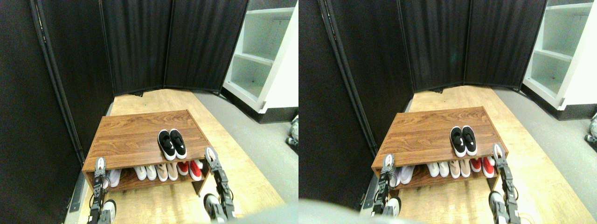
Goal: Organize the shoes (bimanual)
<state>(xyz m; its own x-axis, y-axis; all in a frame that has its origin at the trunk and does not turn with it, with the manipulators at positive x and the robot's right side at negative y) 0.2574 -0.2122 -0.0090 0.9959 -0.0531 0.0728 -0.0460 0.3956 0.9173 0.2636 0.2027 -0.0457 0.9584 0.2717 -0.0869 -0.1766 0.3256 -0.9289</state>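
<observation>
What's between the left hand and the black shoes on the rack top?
Stereo pair view: only bare wooden rack top. The left hand sits at the front left edge; the black shoes stand together right of centre, nothing between.

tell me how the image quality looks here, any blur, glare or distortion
Stereo pair view: wide-angle bending curves the dark screen edges; bright light washes out the white shelf; overall soft focus, so the black shoes show little detail and the left gripper and right gripper are small and fuzzy.
</observation>
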